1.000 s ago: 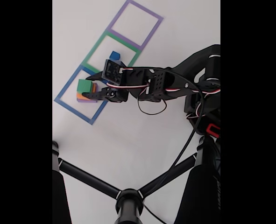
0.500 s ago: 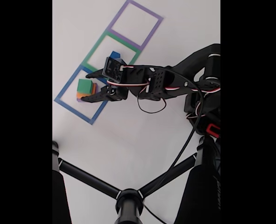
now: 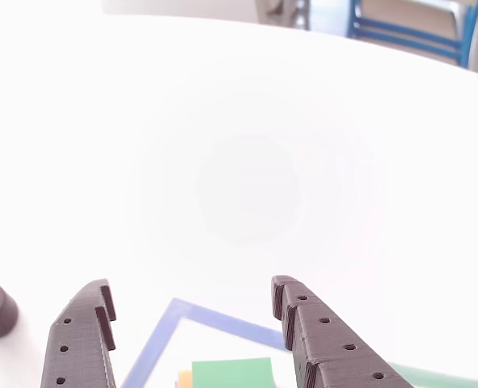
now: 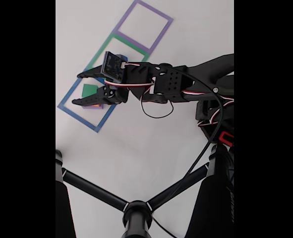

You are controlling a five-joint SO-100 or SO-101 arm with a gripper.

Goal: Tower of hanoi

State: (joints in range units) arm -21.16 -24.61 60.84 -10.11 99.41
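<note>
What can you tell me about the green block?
The green block is a flat-topped, matte square that looks like plastic. It sits on top of a stack, with a sliver of orange peeking out beneath it, inside the blue taped square. The open gripper hovers above it, fingers to either side, not touching.

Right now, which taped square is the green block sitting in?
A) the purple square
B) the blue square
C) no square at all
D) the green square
B: in the fixed view the green block sits inside the blue taped square, between the fingers of the open gripper.
</note>
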